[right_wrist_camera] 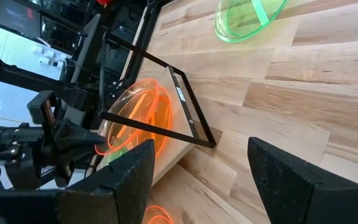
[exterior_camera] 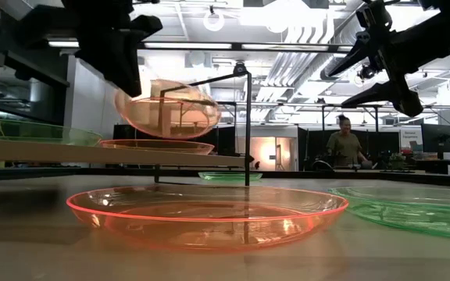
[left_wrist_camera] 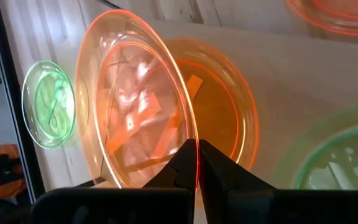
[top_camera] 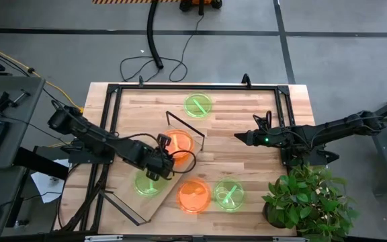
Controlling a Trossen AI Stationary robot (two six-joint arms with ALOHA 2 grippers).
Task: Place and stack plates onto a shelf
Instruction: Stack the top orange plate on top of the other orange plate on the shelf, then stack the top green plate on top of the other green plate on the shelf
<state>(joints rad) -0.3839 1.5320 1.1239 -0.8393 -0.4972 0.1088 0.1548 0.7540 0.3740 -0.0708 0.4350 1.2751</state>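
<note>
My left gripper [top_camera: 161, 161] [left_wrist_camera: 197, 158] is over the shelf [top_camera: 154, 202], a light-wood board lying slantwise on the table, and is shut on an orange plate [exterior_camera: 166, 109]. Under that plate a second orange plate [exterior_camera: 156, 145] rests flat on the shelf, and a green plate [top_camera: 148, 183] sits farther along the board. On the table lie an orange plate [top_camera: 194, 195], a green plate [top_camera: 229, 195] beside it, and another green plate [top_camera: 198, 105] near the far edge. My right gripper [top_camera: 237, 136] [right_wrist_camera: 201, 180] hangs open in the air right of the shelf, touching nothing. My left gripper pinches the orange plate's rim [left_wrist_camera: 191, 134] between its two fingers, coming from above. The plate is lifted clear and steeply tilted, with its hollow side turned toward the gripper. It hangs just above the orange plate on the shelf [left_wrist_camera: 229, 115].
Black wire frames stand at the shelf's ends [top_camera: 183, 121] [right_wrist_camera: 166, 102]. A black frame runs round the table's far part [top_camera: 193, 86]. A potted plant [top_camera: 308, 198] stands at the near right corner. Bare wood lies between the shelf and my right gripper. A person [exterior_camera: 344, 144] stands far behind.
</note>
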